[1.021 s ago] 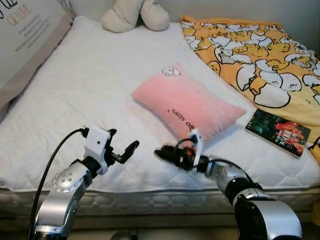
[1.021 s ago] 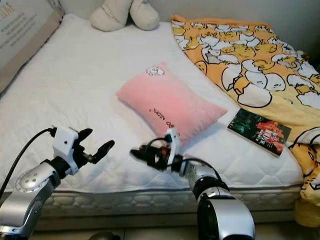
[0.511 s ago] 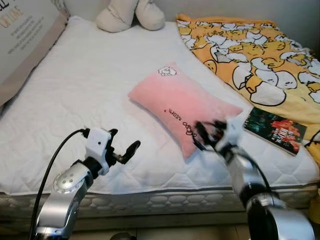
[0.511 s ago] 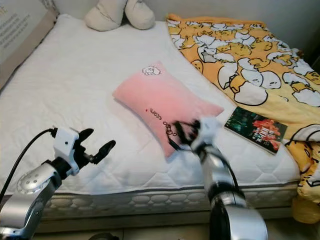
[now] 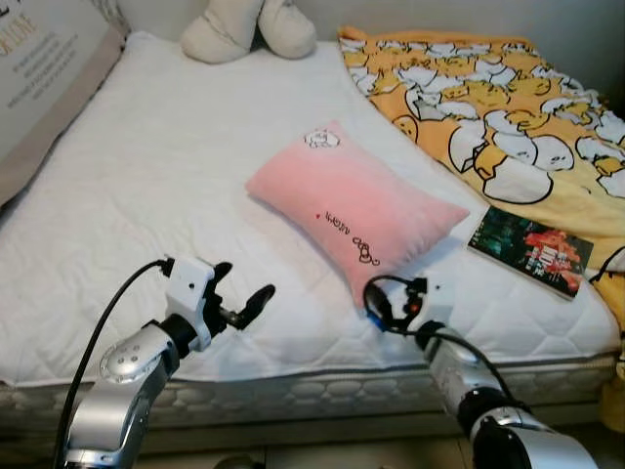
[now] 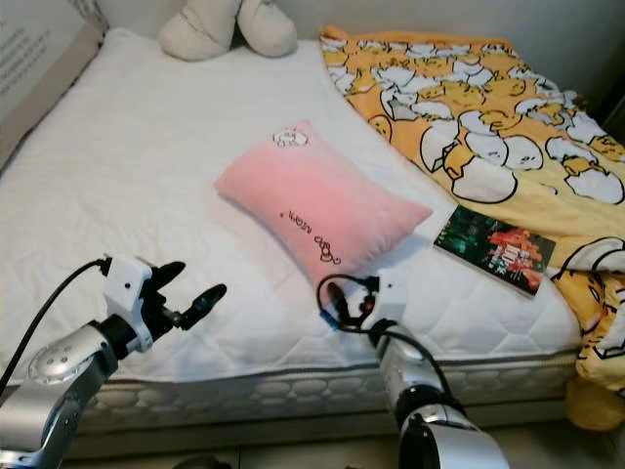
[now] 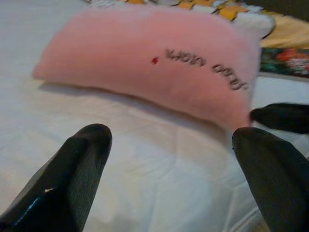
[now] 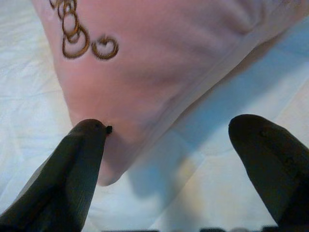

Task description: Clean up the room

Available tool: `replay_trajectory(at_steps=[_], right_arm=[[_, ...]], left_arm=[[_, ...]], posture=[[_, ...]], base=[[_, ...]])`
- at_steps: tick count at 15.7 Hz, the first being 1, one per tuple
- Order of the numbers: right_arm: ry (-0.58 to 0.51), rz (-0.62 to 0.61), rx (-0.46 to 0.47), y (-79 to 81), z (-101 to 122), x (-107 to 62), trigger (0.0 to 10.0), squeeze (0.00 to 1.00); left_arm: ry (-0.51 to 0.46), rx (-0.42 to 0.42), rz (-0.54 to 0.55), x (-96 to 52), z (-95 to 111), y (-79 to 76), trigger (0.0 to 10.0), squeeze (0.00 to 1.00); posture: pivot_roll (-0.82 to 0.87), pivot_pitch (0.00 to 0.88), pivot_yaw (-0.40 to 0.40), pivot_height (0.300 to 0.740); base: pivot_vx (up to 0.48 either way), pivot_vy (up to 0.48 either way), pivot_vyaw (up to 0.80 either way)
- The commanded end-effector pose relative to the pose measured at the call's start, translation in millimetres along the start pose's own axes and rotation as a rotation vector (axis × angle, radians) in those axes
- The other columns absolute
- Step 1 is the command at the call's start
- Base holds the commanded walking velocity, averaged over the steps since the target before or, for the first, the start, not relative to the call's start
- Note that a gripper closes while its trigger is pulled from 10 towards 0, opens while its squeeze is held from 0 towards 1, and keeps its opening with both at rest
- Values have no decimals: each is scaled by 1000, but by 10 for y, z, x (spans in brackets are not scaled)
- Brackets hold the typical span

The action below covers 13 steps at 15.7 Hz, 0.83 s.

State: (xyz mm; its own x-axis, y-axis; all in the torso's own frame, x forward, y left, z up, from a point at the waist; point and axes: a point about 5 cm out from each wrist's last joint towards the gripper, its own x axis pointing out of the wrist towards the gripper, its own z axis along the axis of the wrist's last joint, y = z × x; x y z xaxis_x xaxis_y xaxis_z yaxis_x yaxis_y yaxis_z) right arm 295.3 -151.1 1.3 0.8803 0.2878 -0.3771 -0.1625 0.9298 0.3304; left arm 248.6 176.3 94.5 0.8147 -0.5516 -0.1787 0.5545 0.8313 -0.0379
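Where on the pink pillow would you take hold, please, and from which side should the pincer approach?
Take the pink pillow by its near corner, coming from the bed's front edge. That corner points at the right pincer, which is open just short of it in the right wrist view. The pillow lies flat on the mattress, so its thin seamed corner probably suits the fingers better than the plump middle.

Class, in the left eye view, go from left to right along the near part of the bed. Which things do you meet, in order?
left gripper → right gripper → book. The pink pillow overlaps the right gripper's place, so it is left out.
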Motion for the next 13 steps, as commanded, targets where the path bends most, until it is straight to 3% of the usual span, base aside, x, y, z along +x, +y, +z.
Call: replay_trajectory(at_steps=[1, 2, 6, 7, 9, 13], right_arm=[[23, -8, 8, 31, 55, 53, 10000, 212], [30, -18, 9, 51, 75, 76, 10000, 0], [51, -11, 42, 196, 205, 196, 10000, 0], [62, 12, 33, 230, 207, 208, 2510, 0], [71, 23, 32, 251, 211, 218, 0, 0], [85, 35, 20, 265, 211, 224, 0, 0]], left_arm=[[-9, -3, -73, -18, 49, -65, 10000, 0], [1, -6, -103, -29, 41, -89, 10000, 0], [121, 22, -246, -158, -63, -154, 10000, 0], [136, 24, -247, -184, -75, -132, 10000, 0], [145, 21, -248, -219, -72, -92, 10000, 0], [159, 28, -256, -236, -70, -69, 10000, 0]], posture=[[116, 0, -3, 740], [120, 0, -3, 740], [142, 0, -15, 740], [145, 0, -18, 740], [147, 0, -19, 740], [142, 0, -14, 740]], base=[[0, 0, 0], [0, 0, 0], [0, 0, 0], [0, 0, 0], [0, 0, 0], [0, 0, 0]])
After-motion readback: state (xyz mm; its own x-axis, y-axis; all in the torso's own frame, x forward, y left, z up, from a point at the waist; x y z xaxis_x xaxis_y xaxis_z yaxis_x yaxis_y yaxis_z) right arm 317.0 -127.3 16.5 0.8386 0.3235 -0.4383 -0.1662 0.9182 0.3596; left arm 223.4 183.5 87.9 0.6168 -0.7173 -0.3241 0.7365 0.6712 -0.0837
